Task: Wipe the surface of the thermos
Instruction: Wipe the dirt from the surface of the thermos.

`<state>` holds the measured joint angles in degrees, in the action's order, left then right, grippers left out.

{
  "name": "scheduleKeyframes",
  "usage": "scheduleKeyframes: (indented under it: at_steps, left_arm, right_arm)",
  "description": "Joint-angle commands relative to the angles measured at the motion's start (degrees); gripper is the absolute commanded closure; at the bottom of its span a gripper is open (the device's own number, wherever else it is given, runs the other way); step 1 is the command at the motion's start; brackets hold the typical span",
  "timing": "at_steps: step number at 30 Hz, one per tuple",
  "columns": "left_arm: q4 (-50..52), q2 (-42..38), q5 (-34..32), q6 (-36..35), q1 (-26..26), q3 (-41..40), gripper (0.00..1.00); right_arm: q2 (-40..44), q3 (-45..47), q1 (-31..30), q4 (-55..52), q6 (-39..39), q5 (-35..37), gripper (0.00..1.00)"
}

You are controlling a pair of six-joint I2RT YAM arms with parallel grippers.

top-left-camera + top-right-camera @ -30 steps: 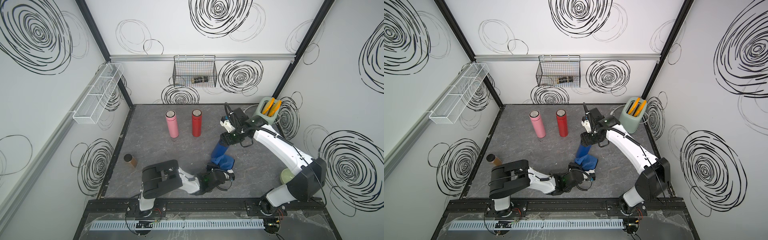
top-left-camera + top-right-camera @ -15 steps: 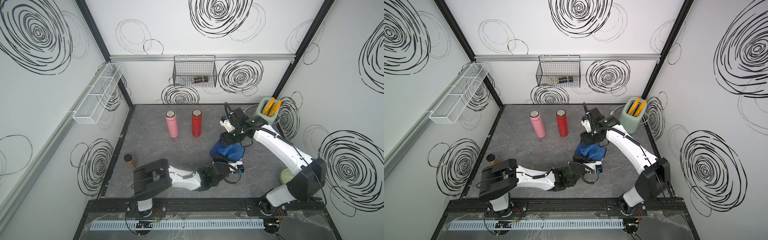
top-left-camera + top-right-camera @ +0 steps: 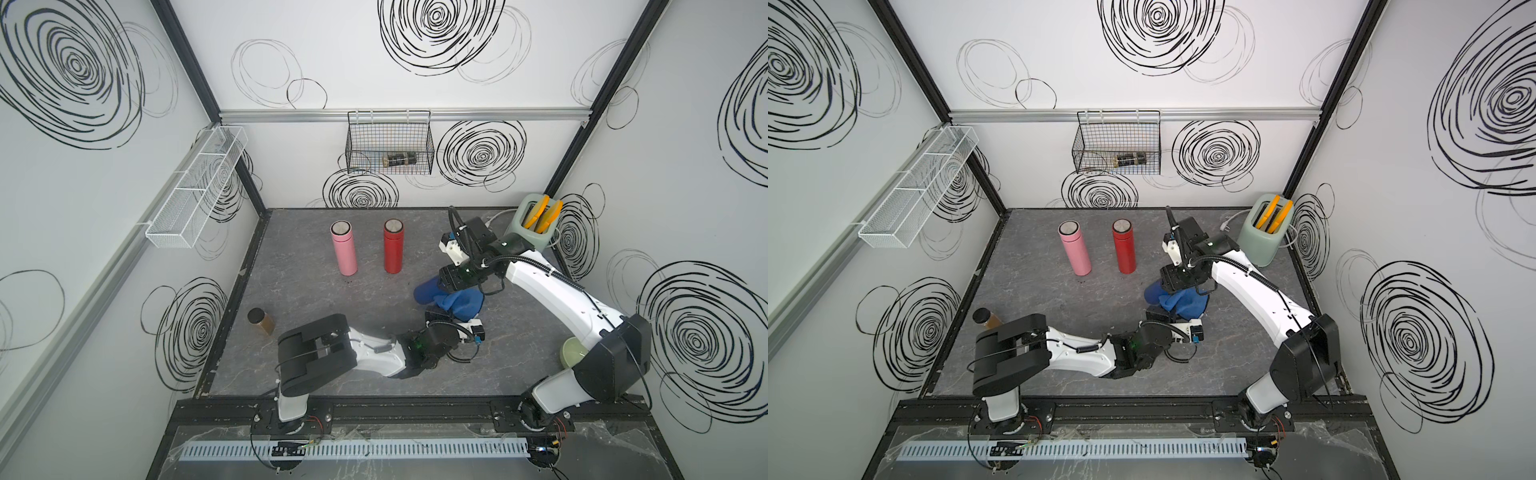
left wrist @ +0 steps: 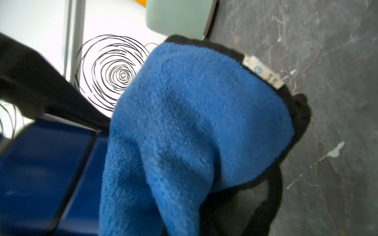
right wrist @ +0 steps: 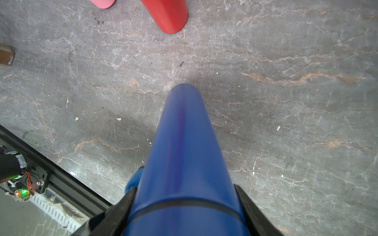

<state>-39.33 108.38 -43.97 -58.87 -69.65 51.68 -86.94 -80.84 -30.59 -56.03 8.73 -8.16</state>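
Sideways: blue thermos (image 3: 424, 291), end leftward.

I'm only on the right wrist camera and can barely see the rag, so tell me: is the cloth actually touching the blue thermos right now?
Observer: Yes. In both top views the blue cloth lies against the blue thermos, on the side facing the robot's bases, next to the right gripper.
Operator: What's holding the cloth?
Observer: The left gripper, shut on the cloth's lower edge.
Operator: Anything standing behind my wrist?
Observer: A green toaster, in the back corner on the robot's right.
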Motion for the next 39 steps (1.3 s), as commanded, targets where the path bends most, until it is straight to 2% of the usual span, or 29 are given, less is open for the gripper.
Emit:
scheduleKeyframes:
  at_steps: [1,11,17,20,25,31,36,39]
  left_arm:
    - [-4.16,0.96,-1.83,1.82,0.71,-1.41,1.00]
    - [-5.29,-1.89,-2.22,5.30,-2.02,-6.25,1.00]
    - [-4.60,-7.99,-1.67,11.76,-4.21,-11.76,1.00]
    - [-1.14,-17.21,2.83,19.95,-5.09,-15.70,1.00]
    - [6.81,-38.14,9.28,33.58,-4.97,-22.72,1.00]
    - [15.77,-59.69,10.41,40.01,-4.31,-27.21,1.00]
    - [19.11,-67.46,11.95,43.75,-3.10,-27.39,1.00]
    - [20.30,-70.23,16.79,48.01,-0.10,-26.72,1.00]
  right_arm:
    - [1.82,0.03,-0.11,-3.90,-0.97,-1.87,1.00]
    - [1.14,-3.00,0.35,-5.46,-1.57,-1.30,1.00]
    - [1.42,-5.94,0.33,-6.46,-3.13,0.62,1.00]
    - [1.50,-6.46,0.33,-6.72,-5.60,1.07,1.00]
    - [1.59,-5.90,0.28,-7.22,-10.95,1.59,1.00]
    - [1.70,-6.62,-0.53,-8.87,-16.20,1.56,1.00]
    - [0.86,-6.97,-1.71,-9.80,-17.23,2.24,1.00]
    - [-0.08,-5.99,-4.05,-9.57,-18.16,3.59,1.00]
